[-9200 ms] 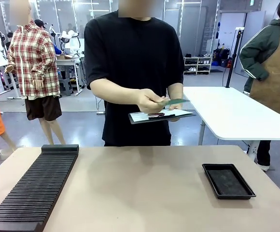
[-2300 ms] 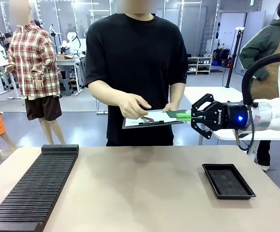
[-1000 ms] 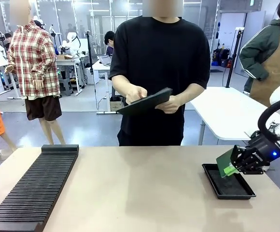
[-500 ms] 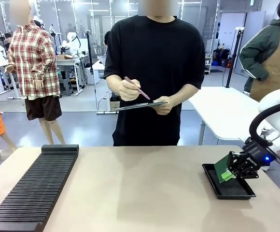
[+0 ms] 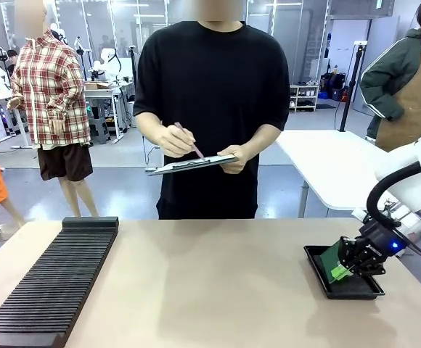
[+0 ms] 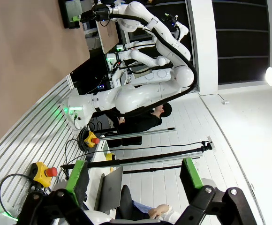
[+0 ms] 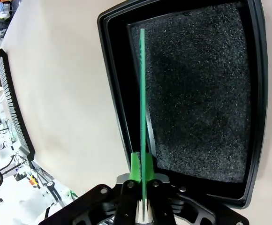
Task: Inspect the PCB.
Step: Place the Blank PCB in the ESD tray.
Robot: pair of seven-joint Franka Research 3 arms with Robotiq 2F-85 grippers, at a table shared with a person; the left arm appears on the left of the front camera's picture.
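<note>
Lower than half a second ago, the right tool (image 5: pixel 341 270) now sits just over the black tray (image 5: pixel 319 270) at the lower right of the front view, clamped on the green circuit board (image 5: pixel 332 255). That board tilts down into the tray. Seen from the right wrist, the circuit board (image 7: pixel 142 93) shows edge-on as a thin green line rising from the closed green pads (image 7: pixel 135 165) over the tray's dark foam bed (image 7: pixel 201 93); whether its far end touches the foam I cannot tell. At centre frame, the person has lowered the clipboard (image 5: pixel 192 164) flatter and holds a pen (image 5: pixel 187 140) to it. A black slotted rack (image 5: pixel 54 283) lies on the counter (image 5: pixel 210 283) at lower left. From the left wrist, the left tool (image 6: pixel 133 180) stands with its fingers wide apart, holding nothing.
</note>
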